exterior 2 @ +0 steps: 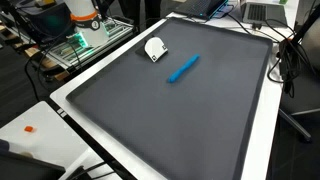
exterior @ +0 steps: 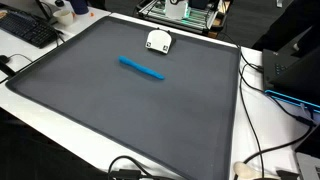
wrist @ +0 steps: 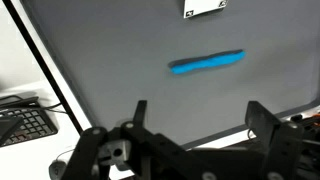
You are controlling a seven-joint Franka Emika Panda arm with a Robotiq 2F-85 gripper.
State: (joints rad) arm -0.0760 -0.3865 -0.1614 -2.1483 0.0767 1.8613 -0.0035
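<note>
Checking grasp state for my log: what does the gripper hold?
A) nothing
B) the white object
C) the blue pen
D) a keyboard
A: in the wrist view the gripper stands open and empty, and the blue pen lies on the mat ahead of it.

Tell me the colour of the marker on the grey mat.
Bright blue. The marker shows best in the wrist view.
</note>
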